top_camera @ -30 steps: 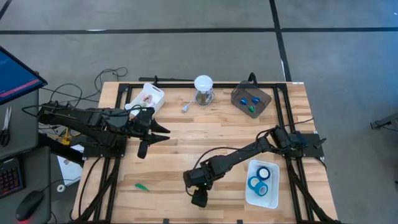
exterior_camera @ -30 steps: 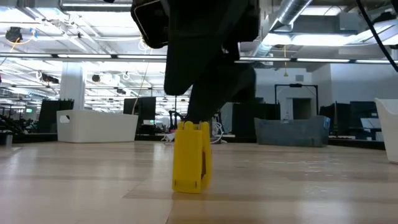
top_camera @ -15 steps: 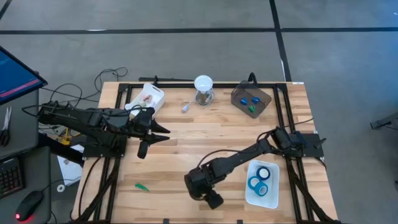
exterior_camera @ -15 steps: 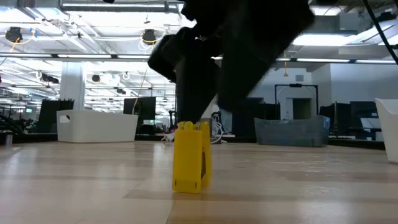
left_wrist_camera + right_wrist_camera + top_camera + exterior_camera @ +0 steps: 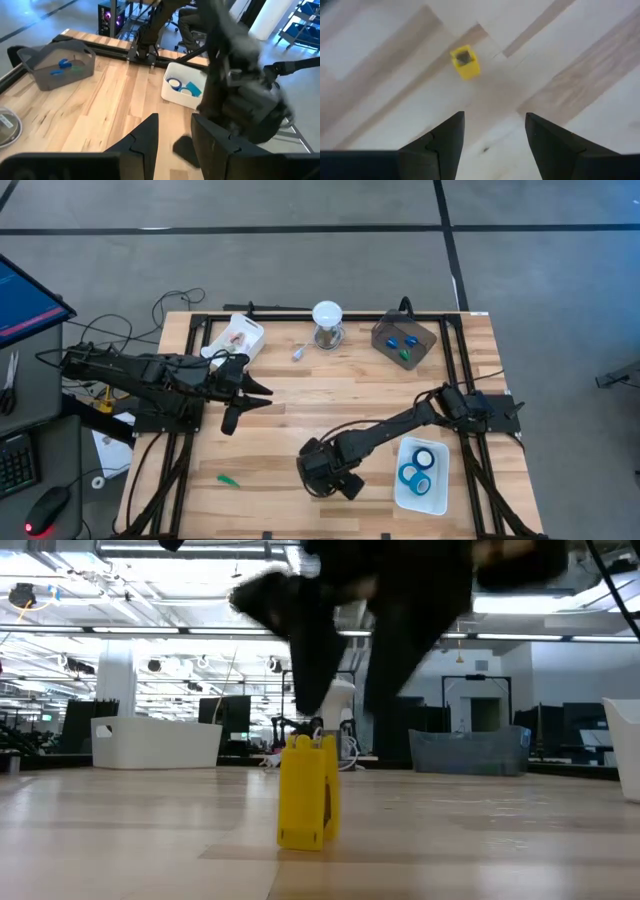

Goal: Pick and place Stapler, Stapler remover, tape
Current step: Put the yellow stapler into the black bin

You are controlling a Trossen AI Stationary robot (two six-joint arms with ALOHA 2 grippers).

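Note:
The blue tape rolls (image 5: 417,472) lie in a white tray (image 5: 436,495) near the table's right near corner; they also show in the left wrist view (image 5: 182,87). My right gripper (image 5: 347,486) hangs open over the near middle of the table, left of that tray. A small yellow piece (image 5: 465,62) stands upright on the wood (image 5: 306,794) below it, apart from the fingers. My left gripper (image 5: 252,394) waits open above the table's left part. I cannot make out a stapler or a stapler remover.
A grey bin (image 5: 404,340) with small blue and green things sits at the far right. A second white tray (image 5: 240,335) and a white lamp (image 5: 326,323) stand along the far edge. A small green piece (image 5: 228,479) lies near the left near corner.
My right gripper has moved slightly away from the near edge and turned about its wrist, its fingers drawing up off the yellow piece. The yellow piece has stayed upright in the same spot.

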